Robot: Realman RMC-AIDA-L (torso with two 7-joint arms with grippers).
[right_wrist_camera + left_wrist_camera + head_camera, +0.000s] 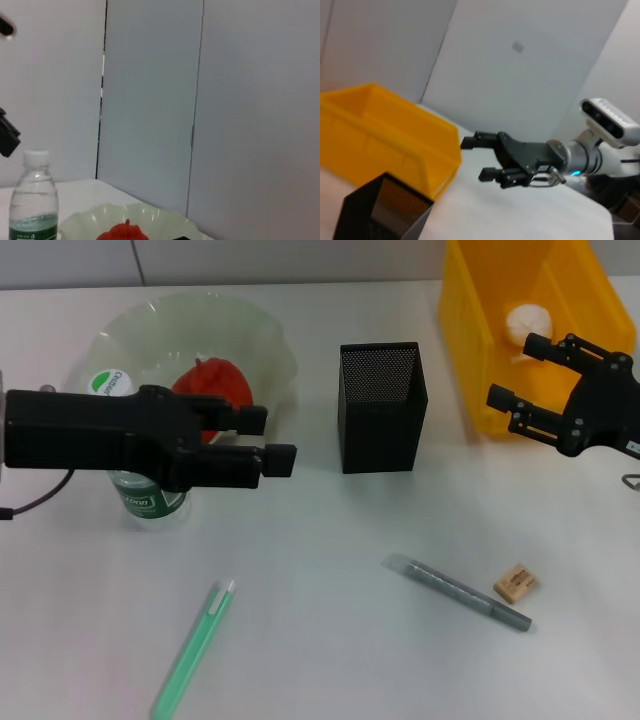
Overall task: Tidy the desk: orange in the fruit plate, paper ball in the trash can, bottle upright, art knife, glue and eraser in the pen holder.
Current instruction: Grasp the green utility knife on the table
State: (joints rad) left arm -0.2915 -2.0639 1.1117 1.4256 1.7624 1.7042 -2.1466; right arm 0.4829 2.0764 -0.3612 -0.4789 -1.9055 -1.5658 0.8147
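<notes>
Two grippers hang above a white desk (320, 660), and both have their fingers spread with nothing between them. On the left, the left gripper (268, 440) points to the right, its two black fingers apart, above the near rim of the fruit plate (255, 330). Under that arm the bottle (148, 495) stands upright, with its white cap and green label visible past the arm; the right wrist view shows it upright too, beside the plate. The orange (215, 380) lies inside the fruit plate, partly hidden by the left gripper. Nearer, on the left part of the desk, a green pen-like stick (193, 648) lies flat and slanted.

At the centre stands the pen holder (382, 405), upright and well apart from the plate. Nearer and to its right, a grey pen-like tool (458, 592) lies slanted on the desk, with the eraser (516, 582) just beside its right end; whether the two touch cannot be told.

Far right, the trash can (470, 350) holds the paper ball (528, 320). The right gripper (520, 375) hovers over the bin's near right part, close to the paper ball, fingers apart. The left wrist view shows the same gripper open beside the yellow bin.
</notes>
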